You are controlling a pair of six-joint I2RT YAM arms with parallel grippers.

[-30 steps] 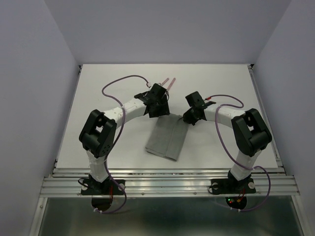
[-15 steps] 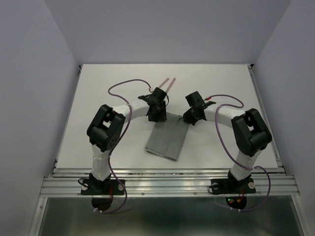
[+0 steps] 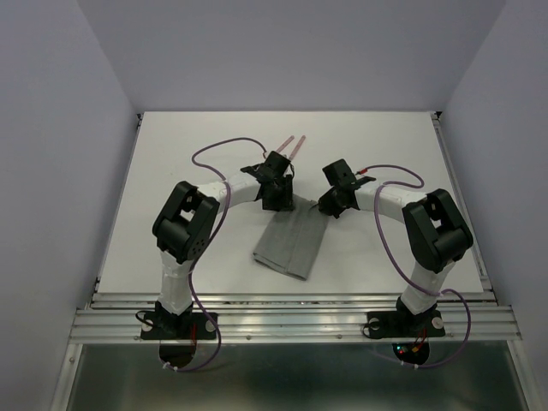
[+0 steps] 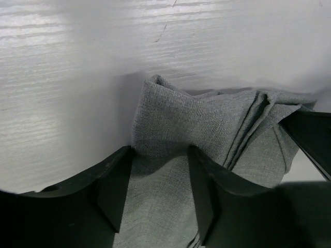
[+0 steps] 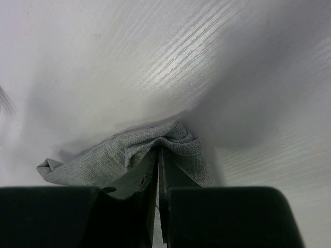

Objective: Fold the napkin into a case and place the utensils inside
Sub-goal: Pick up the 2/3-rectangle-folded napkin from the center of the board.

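The grey napkin (image 3: 289, 244) lies folded into a broad rectangle in the middle of the table. My left gripper (image 3: 281, 204) is down on its far left corner. In the left wrist view its jaws stand apart, and the left gripper (image 4: 159, 155) straddles a hump of the napkin (image 4: 176, 119). My right gripper (image 3: 326, 208) is at the far right corner. In the right wrist view the right gripper (image 5: 159, 151) is shut, pinching a bunched fold of the napkin (image 5: 103, 155). The utensils (image 3: 292, 144) show only their pink handles beyond the left wrist.
The white table (image 3: 171, 171) has a raised rail along its near edge (image 3: 291, 300). Purple cables (image 3: 214, 150) loop above both arms. Grey walls close in the far side and both flanks.
The left arm has swung in and lowered its gripper onto the napkin's far left corner, with the jaws narrower than before. The right arm and the napkin have stayed put.
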